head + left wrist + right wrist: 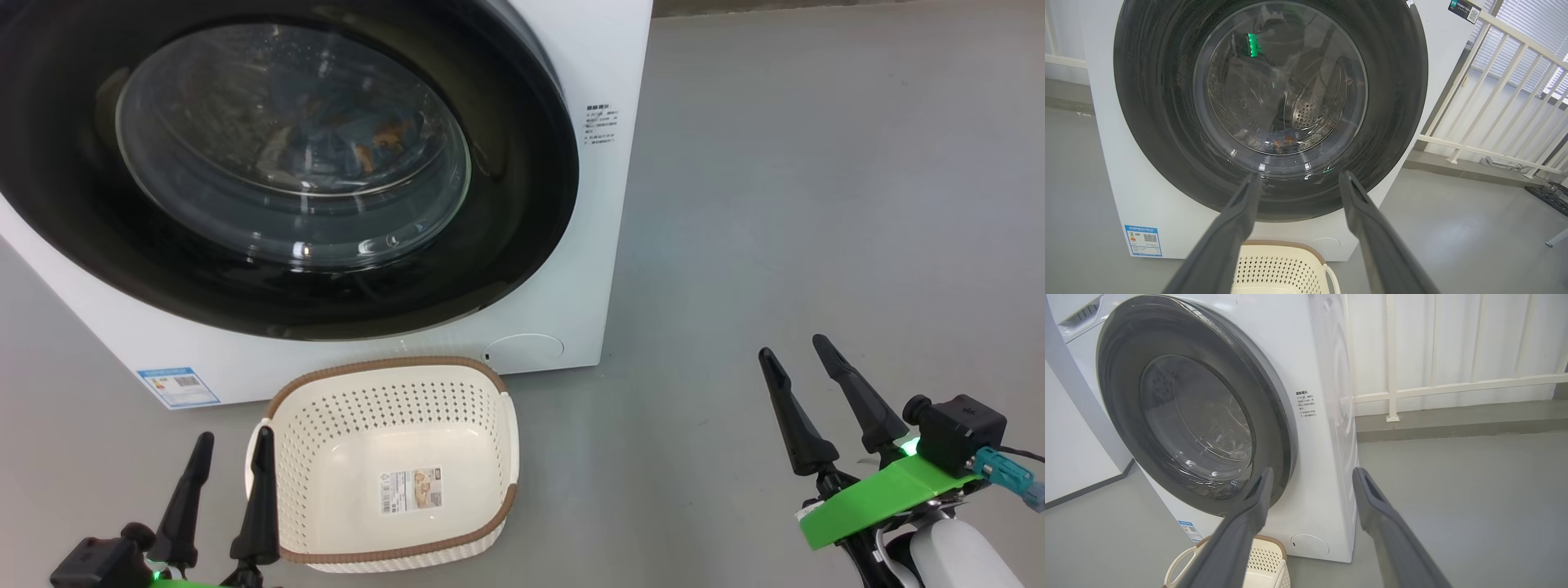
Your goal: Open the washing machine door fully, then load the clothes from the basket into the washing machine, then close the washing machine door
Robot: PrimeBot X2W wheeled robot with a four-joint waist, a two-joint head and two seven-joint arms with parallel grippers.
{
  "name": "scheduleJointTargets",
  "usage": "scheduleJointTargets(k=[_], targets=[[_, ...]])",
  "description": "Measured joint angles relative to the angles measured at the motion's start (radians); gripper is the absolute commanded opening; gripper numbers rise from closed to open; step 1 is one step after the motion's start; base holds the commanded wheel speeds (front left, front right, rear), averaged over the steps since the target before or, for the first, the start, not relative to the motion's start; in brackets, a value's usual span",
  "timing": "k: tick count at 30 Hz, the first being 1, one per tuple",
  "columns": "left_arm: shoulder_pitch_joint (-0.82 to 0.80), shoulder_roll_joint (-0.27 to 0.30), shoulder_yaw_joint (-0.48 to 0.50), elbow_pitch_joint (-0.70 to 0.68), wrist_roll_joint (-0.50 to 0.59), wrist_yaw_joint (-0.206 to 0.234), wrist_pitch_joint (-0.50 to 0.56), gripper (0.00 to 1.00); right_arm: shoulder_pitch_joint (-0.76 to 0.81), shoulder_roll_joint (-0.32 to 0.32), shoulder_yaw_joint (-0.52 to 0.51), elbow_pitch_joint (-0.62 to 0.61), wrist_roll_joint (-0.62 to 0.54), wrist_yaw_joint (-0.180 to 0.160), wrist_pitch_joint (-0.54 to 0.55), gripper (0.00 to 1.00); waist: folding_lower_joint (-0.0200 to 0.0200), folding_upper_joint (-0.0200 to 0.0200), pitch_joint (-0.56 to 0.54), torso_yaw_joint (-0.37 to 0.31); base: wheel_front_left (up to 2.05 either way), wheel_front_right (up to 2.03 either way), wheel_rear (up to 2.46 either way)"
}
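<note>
Glossy black, the washing machine door [286, 163] lies shut straight ahead of my left gripper [233, 434], and ahead and off to the left of my right gripper [791, 346]. In the right wrist view its rim lies close along the white front of the washing machine [604, 245], though I cannot tell whether the latch has caught. Through the glass bowl I make out the clothes [1284, 141], blue cloth with orange-brown marks, lying low in the steel drum. The basket [392, 400] stands on the floor [816, 204] below the door, well below the inner finger of my left gripper. They do not touch. It is bare inside down to the label sticker on its bottom. Both grippers carry nothing and their fingers are spread apart, the left held up in front of the door, the right well off to the side over grey floor. I judge the loading done and the closing step at its end or already over. As I see it, the next move calls only for a check. That would be a light push of one finger on the black rim, clear of the bulging glass, to be sure the door is seated. Otherwise both arms can be left parked. A blue energy label [178, 386] sits ahead and left of the left gripper, and a white railing [1494, 102] runs beyond the machine to that gripper's right.
</note>
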Motion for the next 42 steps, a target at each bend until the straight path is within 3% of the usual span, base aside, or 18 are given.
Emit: scheduleJointTargets(k=[24, 25, 31, 42], targets=[[-0.002, 0.000, -0.001, -0.012, 0.000, 0.000, 0.000, 1.00, 0.000, 0.007, -0.005, 0.000, -0.001, 0.000, 0.000, 1.00, 0.0000, 0.0000, 0.017, 0.003, 0.00, 0.00, 0.00], [-0.002, -0.002, -0.002, -0.006, 0.000, 0.000, 0.001, 0.00, 0.000, 0.009, -0.003, 0.006, -0.001, 0.000, 0.000, 0.00, 0.0000, 0.0000, 0.017, 0.003, 0.00, 0.00, 0.00], [0.027, -0.035, -0.011, 0.057, -0.006, 0.000, 0.010, 0.00, 0.050, 0.037, 0.004, 0.072, 0.004, 0.000, 0.002, 0.00, 0.0000, 0.0000, 0.016, 0.004, 0.00, 0.00, 0.00], [0.030, -0.035, -0.004, 0.057, -0.097, 0.010, 0.034, 0.00, 0.055, 0.044, -0.007, 0.074, 0.095, 0.000, 0.028, 0.00, 0.0000, 0.0019, 0.009, 0.007, 0.00, 0.00, 0.00]])
